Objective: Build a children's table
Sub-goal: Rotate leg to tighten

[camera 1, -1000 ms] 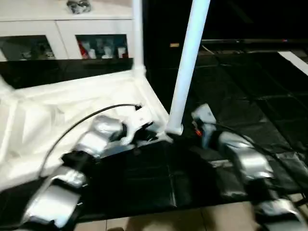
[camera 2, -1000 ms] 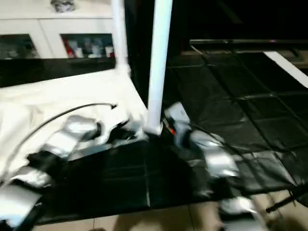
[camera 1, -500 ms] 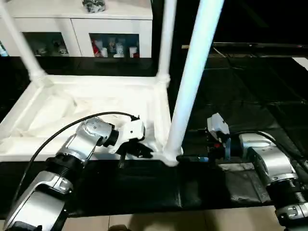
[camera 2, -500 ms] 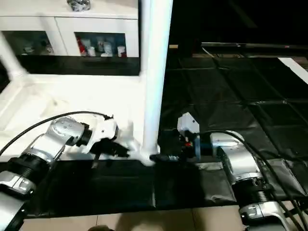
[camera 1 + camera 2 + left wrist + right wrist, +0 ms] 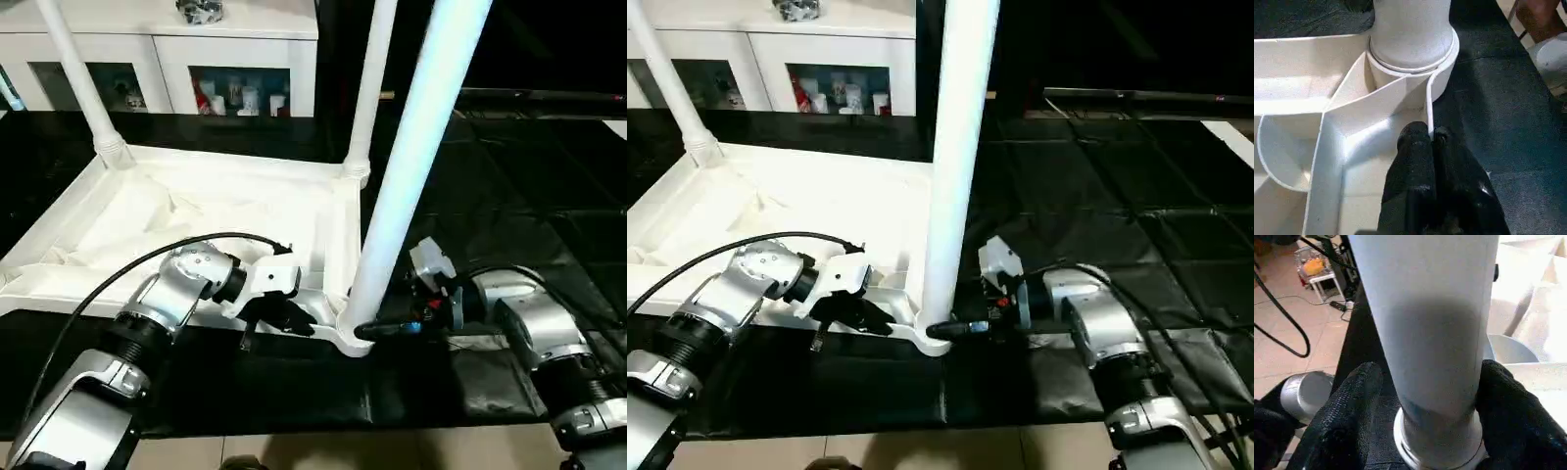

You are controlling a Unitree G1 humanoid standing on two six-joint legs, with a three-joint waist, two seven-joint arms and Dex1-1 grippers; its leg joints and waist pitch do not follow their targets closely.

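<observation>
White plastic children's table [image 5: 211, 211] lies upside down on a black mat [image 5: 509, 206], ribbed underside up, with upright legs seated in its corner sockets. The nearest leg [image 5: 416, 147] stands in the corner lobe closest to the robot. The left gripper [image 5: 1430, 142] has its jaws clenched on the thin upright rim of the table top, just beside that corner socket. The right gripper [image 5: 1432, 396] has its fingers [image 5: 1349, 416] placed either side of the nearest leg, low down by its base; contact with the leg cannot be confirmed. A white cabinet [image 5: 176, 49] with glass doors stands behind the table.
</observation>
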